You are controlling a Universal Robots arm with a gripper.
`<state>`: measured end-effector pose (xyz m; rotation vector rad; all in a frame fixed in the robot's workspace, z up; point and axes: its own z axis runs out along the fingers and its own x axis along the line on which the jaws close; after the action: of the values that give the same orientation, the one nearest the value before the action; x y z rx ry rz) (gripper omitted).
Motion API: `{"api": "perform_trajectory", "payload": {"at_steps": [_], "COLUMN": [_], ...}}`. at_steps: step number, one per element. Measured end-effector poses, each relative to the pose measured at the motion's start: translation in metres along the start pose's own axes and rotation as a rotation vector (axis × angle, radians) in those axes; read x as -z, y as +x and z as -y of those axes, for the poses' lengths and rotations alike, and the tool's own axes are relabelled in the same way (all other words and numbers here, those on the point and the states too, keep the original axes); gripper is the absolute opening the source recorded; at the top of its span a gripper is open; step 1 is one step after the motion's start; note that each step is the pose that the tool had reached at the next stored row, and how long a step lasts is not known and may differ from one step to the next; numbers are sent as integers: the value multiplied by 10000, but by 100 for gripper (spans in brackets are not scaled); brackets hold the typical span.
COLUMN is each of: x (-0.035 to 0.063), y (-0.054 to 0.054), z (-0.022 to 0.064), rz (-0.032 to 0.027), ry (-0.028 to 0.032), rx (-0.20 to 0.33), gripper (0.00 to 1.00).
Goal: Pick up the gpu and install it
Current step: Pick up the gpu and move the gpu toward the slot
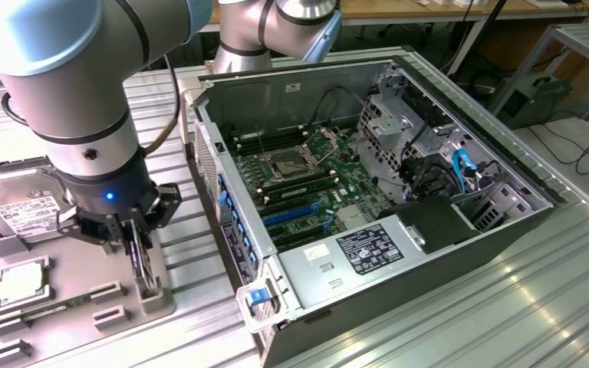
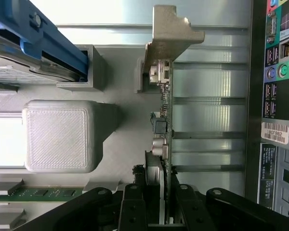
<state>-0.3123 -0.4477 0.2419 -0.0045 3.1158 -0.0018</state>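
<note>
The gpu [image 2: 166,120] stands on edge in a slot of the grey fixture [image 2: 120,159] on the surface [image 1: 540,307], beside the open computer case [image 1: 376,192]. I judge it light, stiff and fragile, best held by the board's flat faces, clear of the silver bracket [image 2: 171,29]. The gripper [image 2: 159,197] straddles one end. The jaws are clamped on it. The fixture hides the card's lower edge.

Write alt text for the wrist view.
The robot's hand sits over a graphics card standing on edge in a grey holder, its silver bracket at the far end. The computer case's rear ports sit alongside.
</note>
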Motion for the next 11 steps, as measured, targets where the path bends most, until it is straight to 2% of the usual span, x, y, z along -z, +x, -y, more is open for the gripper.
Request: {"api": "perform_trajectory", "payload": {"at_steps": [11], "x": [131], "y": [-3], "z": [0], "rz": [0], "ry": [0], "rx": [0], "gripper": [28]}}
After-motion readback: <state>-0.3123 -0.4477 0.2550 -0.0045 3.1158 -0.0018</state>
